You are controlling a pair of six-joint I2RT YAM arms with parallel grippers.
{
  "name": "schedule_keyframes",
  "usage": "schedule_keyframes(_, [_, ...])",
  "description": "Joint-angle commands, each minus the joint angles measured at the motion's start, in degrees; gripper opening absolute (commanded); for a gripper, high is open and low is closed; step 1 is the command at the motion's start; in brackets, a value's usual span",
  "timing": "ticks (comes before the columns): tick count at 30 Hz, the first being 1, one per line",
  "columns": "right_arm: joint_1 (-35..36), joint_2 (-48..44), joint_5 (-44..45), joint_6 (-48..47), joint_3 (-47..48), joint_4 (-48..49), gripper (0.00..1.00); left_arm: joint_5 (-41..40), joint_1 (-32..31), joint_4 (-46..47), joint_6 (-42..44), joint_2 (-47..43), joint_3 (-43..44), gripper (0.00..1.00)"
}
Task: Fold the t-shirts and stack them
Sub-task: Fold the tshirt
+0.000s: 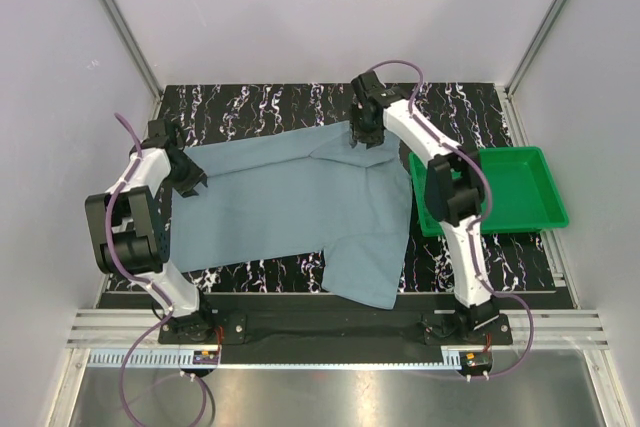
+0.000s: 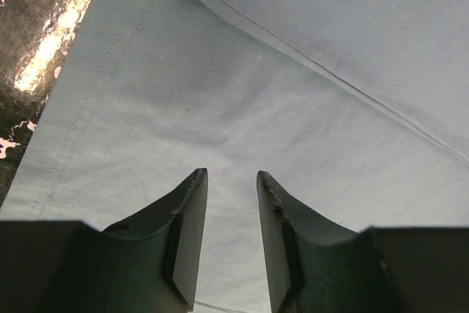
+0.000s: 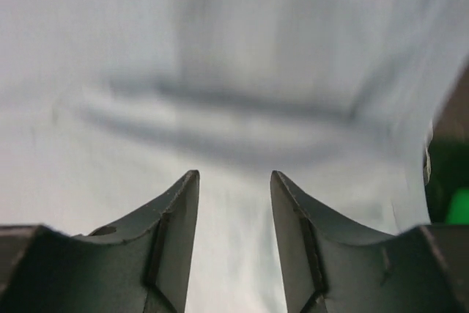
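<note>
At the near edge of the bench point(image 1: 250, 102) one end of the t-shirt point(image 1: 300, 197) reaches the rim between the two arm bases, a loose flap lying slightly toward the right arm; from there the blue-grey cloth spreads back and leftward over the black marbled surface, mostly flat, with a few soft folds near its middle; the left tool point(image 1: 188, 175) sits at the shirt's left border, low over the cloth, and its wrist camera shows the two dark fingers point(image 2: 187, 232) parted by a narrow gap, nothing caught between them, with a stitched hem running along the left and a straight seam crossing diagonally above; a strip of the bench shows beyond that hem; to the right a green tray point(image 1: 520, 192) rests just beside the shirt's right side, partly behind the right arm; farthest back, the right tool point(image 1: 365, 135) hangs over the shirt's far edge, its fingers point(image 3: 172, 240) a little apart and holding nothing, blurred rumpled cloth below them and a sliver of green at the right margin.
</note>
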Motion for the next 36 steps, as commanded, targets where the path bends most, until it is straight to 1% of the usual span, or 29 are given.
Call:
schedule_keyframes(1, [1.70,-10.88,-0.79,-1.55,-8.32,1.67,0.48,1.34,-0.10,1.83,0.20,-2.75,-0.25,0.38])
schedule_keyframes(2, [2.14,-11.42,-1.67,-1.56,-12.26,2.12,0.42,1.51,-0.10,1.83,0.20,-2.75,0.01,0.38])
schedule_keyframes(5, [4.06,-12.13,-3.26,-0.68,-17.03,5.01,0.27,1.51,-0.10,1.66,0.37,-2.75,0.62,0.38])
schedule_keyframes(6, [4.86,-12.05,-3.79,0.37,-17.66,5.72,0.26,1.60,-0.10,1.40,0.37,-2.75,0.80,0.38])
schedule_keyframes(8, [6.00,-10.29,-3.79,0.99,-17.93,7.21,0.30,1.86,-0.10,1.39,0.02,-2.67,0.71,0.38])
schedule_keyframes(9, [6.36,-9.42,-3.79,2.21,-17.58,7.31,0.38,2.04,-0.10,1.66,-0.33,-2.67,0.37,0.38])
schedule_keyframes(12, [6.27,-5.64,-1.25,2.84,-14.95,8.10,0.44,3.00,-0.10,1.75,-0.85,-2.49,0.10,0.38])
schedule_keyframes(16, [6.18,-2.04,2.70,2.49,-10.99,9.95,0.46,3.09,-0.01,1.75,-0.77,-3.02,-0.51,0.38])
schedule_keyframes(20, [5.48,0.96,5.51,3.10,-5.99,8.19,0.47,2.83,-0.10,1.75,-0.42,-3.54,-0.96,0.38])
schedule_keyframes(22, [5.39,0.79,6.31,2.67,-6.32,9.33,0.47,2.83,-0.10,1.75,-0.33,-3.46,-0.96,0.38])
schedule_keyframes(24, [4.96,1.22,6.40,2.49,-5.89,10.65,0.46,2.83,-0.10,1.75,-0.15,-3.37,-1.04,0.38])
schedule_keyframes(25, [4.61,2.71,6.06,2.66,-4.76,9.17,0.46,2.92,-0.10,1.75,-0.15,-3.37,-1.04,0.38])
schedule_keyframes(26, [3.99,3.59,6.23,2.84,-2.05,8.37,0.46,2.92,-0.10,1.75,-0.15,-3.28,-1.04,0.38])
schedule_keyframes(31, [2.76,7.45,5.70,1.52,2.89,8.10,0.47,2.74,-0.01,1.57,0.28,-3.37,-0.96,0.38])
schedule_keyframes(36, [1.35,12.20,4.47,0.12,10.89,7.05,0.47,2.48,-0.10,1.66,0.64,-3.54,-1.39,0.38])
